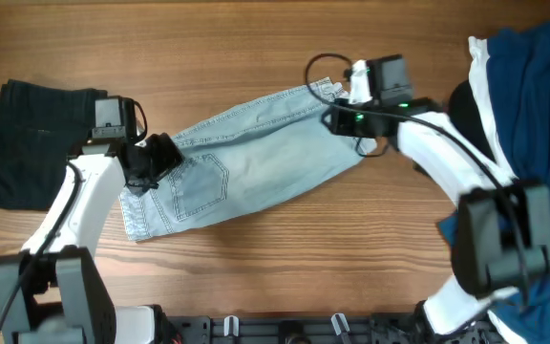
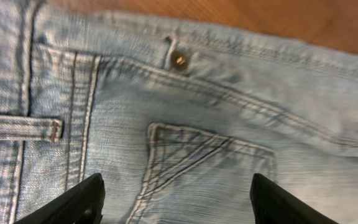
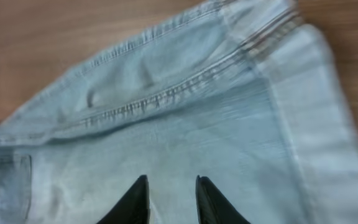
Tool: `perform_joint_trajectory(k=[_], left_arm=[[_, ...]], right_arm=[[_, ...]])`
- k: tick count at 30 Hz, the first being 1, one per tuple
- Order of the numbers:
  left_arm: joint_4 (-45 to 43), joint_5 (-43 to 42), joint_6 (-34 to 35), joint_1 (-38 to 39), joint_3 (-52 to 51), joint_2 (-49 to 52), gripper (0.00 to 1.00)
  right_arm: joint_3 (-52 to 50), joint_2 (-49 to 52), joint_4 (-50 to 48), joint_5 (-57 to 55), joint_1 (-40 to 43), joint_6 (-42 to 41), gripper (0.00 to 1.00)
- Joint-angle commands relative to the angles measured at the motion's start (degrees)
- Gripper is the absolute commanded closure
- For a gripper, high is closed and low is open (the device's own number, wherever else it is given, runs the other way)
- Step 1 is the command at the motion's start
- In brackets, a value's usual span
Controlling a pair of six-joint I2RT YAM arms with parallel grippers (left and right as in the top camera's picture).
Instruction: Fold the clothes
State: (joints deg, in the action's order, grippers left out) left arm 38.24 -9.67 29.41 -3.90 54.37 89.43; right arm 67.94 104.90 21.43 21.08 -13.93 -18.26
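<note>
Currently the pale-blue denim shorts [image 1: 256,158] lie flat and slantwise across the middle of the table [image 1: 256,38], waistband toward the left arm, hem toward the right. Left gripper [image 2: 176,208] hangs over the pocket stitching near the waistband, fingers spread wide, holding nothing. Right gripper [image 3: 171,186] is at the hem end, fingers drawn close with a narrow gap; whether cloth is pinched cannot be told. Black garment [image 1: 31,134] far left, dark-blue garment [image 1: 533,86] far right.
</note>
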Motion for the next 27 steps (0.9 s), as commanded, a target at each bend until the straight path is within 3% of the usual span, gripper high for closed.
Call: perform_joint_trajectory(k=[1, 3, 5, 6, 7, 8, 14, 15, 16, 17, 18, 23, 25, 27], left_arm=[[0.7, -0.3, -0.3, -0.1, 0.2, 1.5, 0.25], [0.8, -0.3, -0.3, -0.1, 0.2, 1.5, 0.26], [1.0, -0.3, -0.3, -0.1, 0.2, 1.5, 0.25], [1.2, -0.3, -0.3, -0.1, 0.2, 1.5, 0.25], [1.3, -0.3, -0.3, -0.1, 0.2, 1.5, 0.25], [1.4, -0.3, -0.3, -0.1, 0.2, 1.5, 0.25], [2.1, -0.3, -0.3, -0.1, 0.2, 1.5, 0.26], [2.1, -0.3, -0.2, -0.1, 0.2, 1.5, 0.27], [2.1, -0.3, -0.3, -0.1, 0.2, 1.5, 0.26], [2.1, -0.3, -0.3, -0.1, 0.2, 1.5, 0.26], [2.0, -0.3, -0.3, -0.1, 0.2, 1.5, 0.26], [-3.0, 0.1, 1.9, -0.1, 0.2, 1.5, 0.27], [-4.9, 0.3, 2.5, -0.1, 0.2, 1.5, 0.27], [-5.8, 0.8, 2.6, -0.1, 0.2, 1.8, 0.27]], right_arm=[[0.0, 6.9, -6.7, 1.5, -1.3, -4.2, 0.53], [0.0, 10.4, -11.8, 1.5, -1.5, -7.8, 0.55], [0.0, 13.2, -17.0, 1.5, -1.5, -11.3, 0.65], [0.0, 14.0, -19.6, 1.6, -1.5, -12.5, 0.74], [0.0, 14.7, -22.1, 1.2, -1.5, -13.5, 0.92], [0.0, 14.8, -23.7, 0.8, -1.5, -13.5, 0.96], [4.7, 14.8, -34.3, 1.0, -1.5, -16.2, 0.96], [5.5, 14.8, -34.3, 0.6, -1.5, -16.3, 0.90], [5.6, 14.8, -34.2, 0.1, -1.5, -16.2, 0.77], [5.6, 14.8, -33.3, -0.6, -1.5, -16.2, 0.54], [5.6, 14.8, -28.9, -4.0, -1.3, -16.2, 0.48], [5.6, 14.8, -9.7, -15.7, 0.5, -16.1, 0.64], [5.5, 14.8, -4.0, -16.6, 1.6, -12.6, 0.72], [5.2, 14.8, 1.3, -22.4, 2.1, -13.2, 0.75]])
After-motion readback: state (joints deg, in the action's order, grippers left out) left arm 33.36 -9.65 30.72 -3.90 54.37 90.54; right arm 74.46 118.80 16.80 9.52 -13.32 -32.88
